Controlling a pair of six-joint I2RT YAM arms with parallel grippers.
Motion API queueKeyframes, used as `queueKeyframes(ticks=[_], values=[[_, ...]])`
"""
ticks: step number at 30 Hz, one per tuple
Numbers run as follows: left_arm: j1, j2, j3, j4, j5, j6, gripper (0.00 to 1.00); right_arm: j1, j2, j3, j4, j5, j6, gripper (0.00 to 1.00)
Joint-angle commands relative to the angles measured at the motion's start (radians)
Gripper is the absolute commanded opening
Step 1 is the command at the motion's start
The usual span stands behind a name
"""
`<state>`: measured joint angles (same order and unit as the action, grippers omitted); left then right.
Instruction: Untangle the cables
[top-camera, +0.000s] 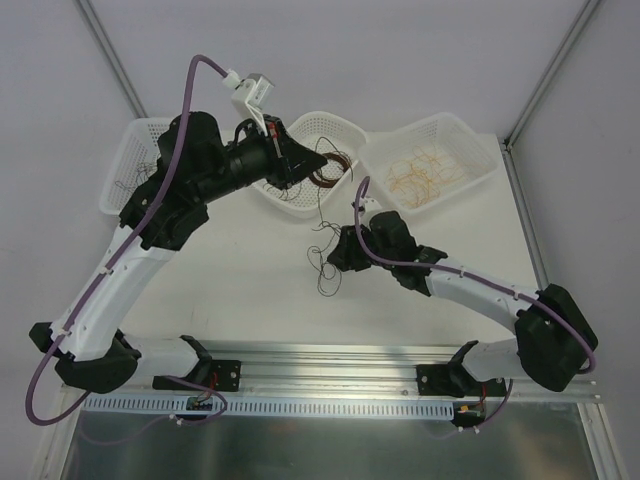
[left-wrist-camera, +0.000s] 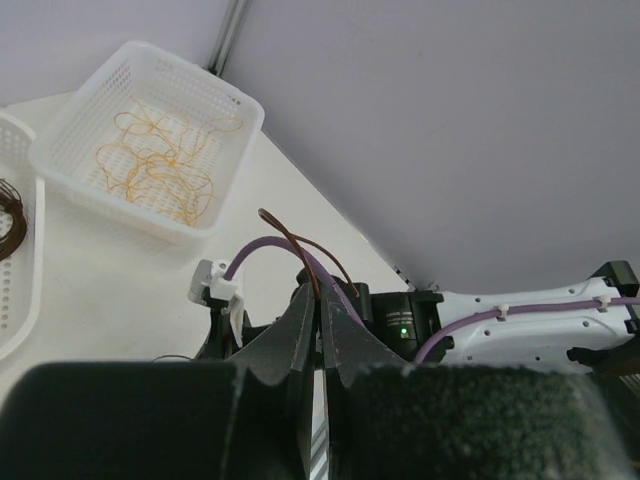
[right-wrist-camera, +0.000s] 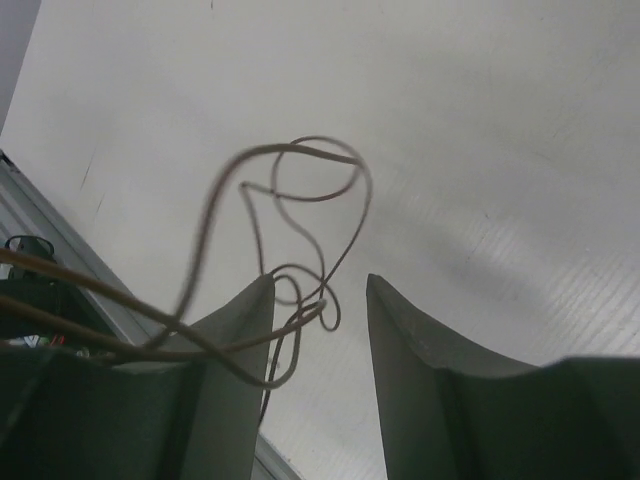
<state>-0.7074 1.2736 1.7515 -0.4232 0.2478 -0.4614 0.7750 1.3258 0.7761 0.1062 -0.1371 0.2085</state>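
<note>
Fingers (left-wrist-camera: 296, 340) of the left gripper (left-wrist-camera: 320, 300) are pressed tight together on one dark brown strand (left-wrist-camera: 300, 250), which rises from between them and arches over past the tips. From above, that gripper hangs over the middle basket (top-camera: 290, 207), right beside the dark brown cables (top-camera: 330, 172) coiled inside it.

The right gripper (right-wrist-camera: 320, 290) sits low over the white table (top-camera: 250, 290), its jaws wide apart with nothing clamped. The thin cable (top-camera: 322, 255) held by the left gripper hangs in curls just in front of it. In the wrist view its curly loops (right-wrist-camera: 300, 200) hang in the gap and cross one finger (right-wrist-camera: 235, 350). I cannot tell whether they touch it.

The tan-orange cables (top-camera: 425, 175) lie loose in the right basket (top-camera: 480, 150), well apart from both grippers. The black cables (top-camera: 130, 182) lie in the left basket (top-camera: 108, 195), beside the left arm.

Counted up, there are three white mesh baskets and two arms with two grippers. The cables lie in four separate lots: three in baskets and one hanging from the left gripper. One small green light (left-wrist-camera: 403, 331) glows on the right arm.
</note>
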Motion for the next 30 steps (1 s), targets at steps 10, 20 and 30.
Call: queueKeyframes(ticks=[10, 20, 30], values=[[-0.003, -0.123, 0.023, 0.052, -0.107, 0.012, 0.0, -0.146, 0.099, -0.009, 0.093, 0.042, 0.123, 0.36], [0.005, -0.223, 0.023, -0.012, -0.41, 0.182, 0.0, -0.258, -0.016, -0.152, -0.08, 0.131, 0.094, 0.33], [0.074, -0.152, 0.054, -0.081, -0.493, 0.293, 0.0, -0.301, -0.22, -0.178, -0.425, 0.338, 0.051, 0.33]])
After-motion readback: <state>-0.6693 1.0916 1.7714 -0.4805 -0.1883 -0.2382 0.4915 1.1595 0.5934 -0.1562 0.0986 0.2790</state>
